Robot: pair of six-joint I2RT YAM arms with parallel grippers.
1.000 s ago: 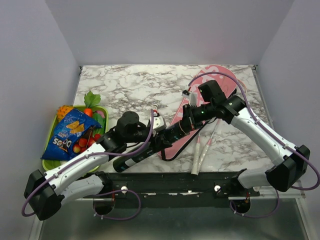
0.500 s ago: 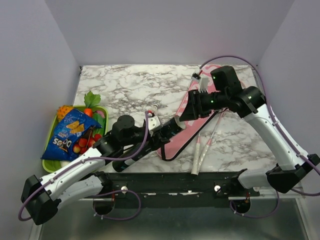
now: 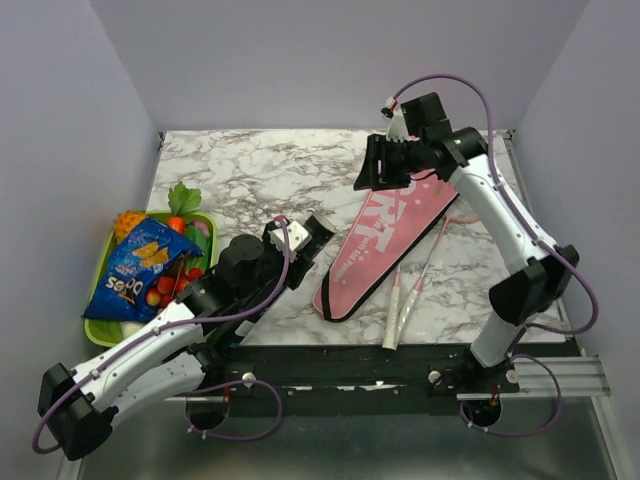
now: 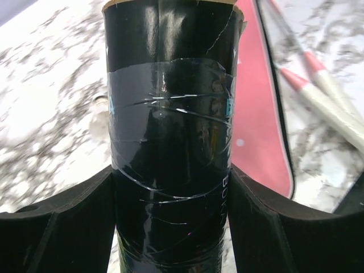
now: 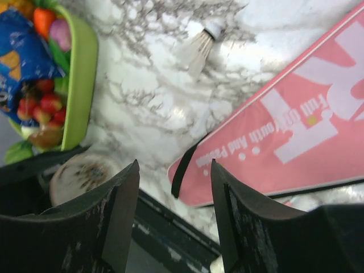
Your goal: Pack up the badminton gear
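We see left gripper [image 4: 170,170] clamped on black tube [image 4: 170,85], fingers on both sides, tube held just left of pink bag [image 3: 385,235] narrow end. Right gripper [image 3: 372,172] jaws apart, empty, raised over bag's far end. Bag lies flat on table [image 3: 240,170]. Two rackets [image 3: 403,295] just right of bag, handles toward near edge. We can't tell if heads sit inside bag.
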